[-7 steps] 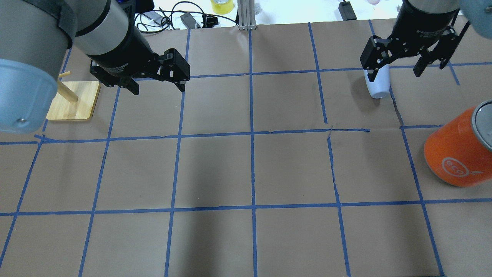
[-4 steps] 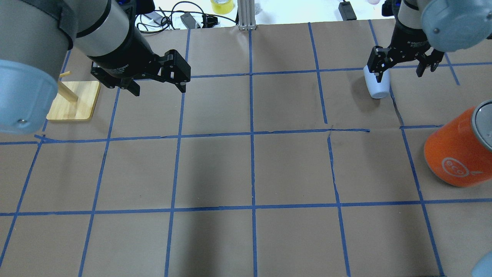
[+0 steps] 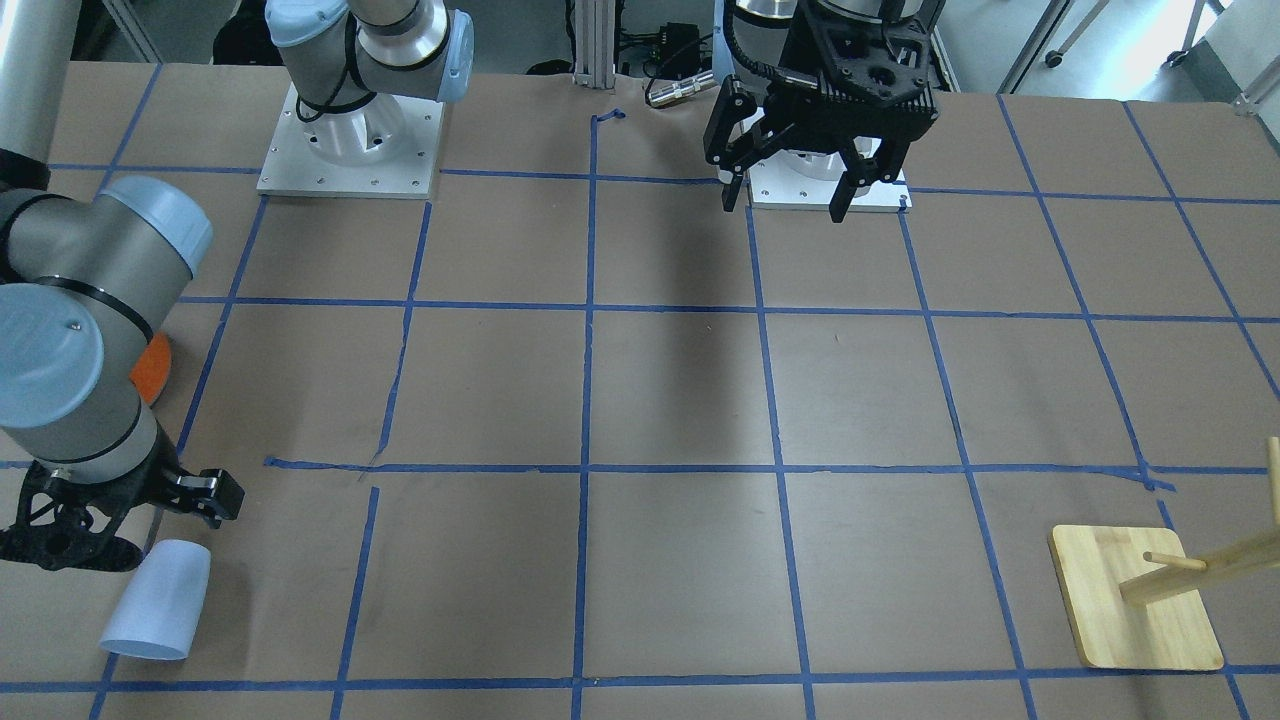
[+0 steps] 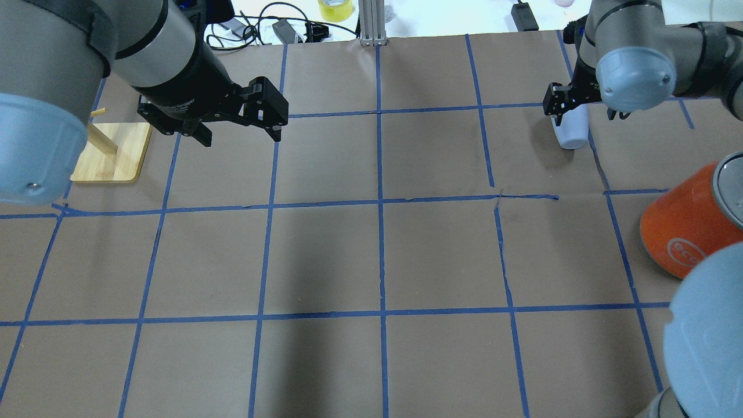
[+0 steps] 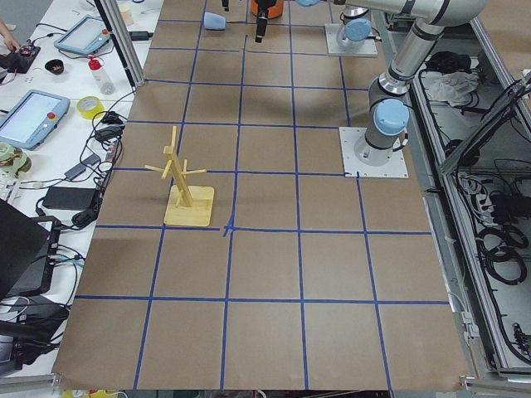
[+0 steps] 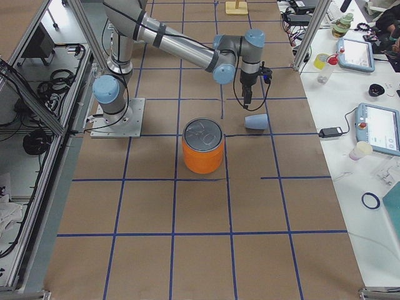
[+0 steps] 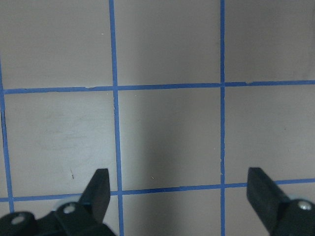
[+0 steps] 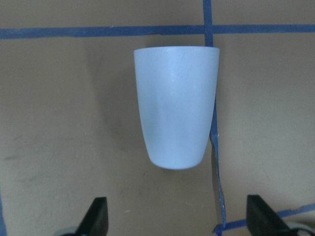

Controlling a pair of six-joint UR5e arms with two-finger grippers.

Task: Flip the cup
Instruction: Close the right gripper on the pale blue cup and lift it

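The cup [image 8: 176, 105] lies on its side on the counter [image 4: 325, 261], base toward the right claw [image 8: 177, 211]. That claw hangs just beside it, jaws spread wider than the cup, likely to straddle it. The left claw [image 7: 178, 176] hovers well apart, jaws spread, empty.

The right arm [image 4: 633, 75] hides part of the cup [image 4: 572, 134] and orange can [image 4: 673, 232].

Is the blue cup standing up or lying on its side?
On its side: the cup lies lengthwise on the table, tapered wall showing from rim to base.
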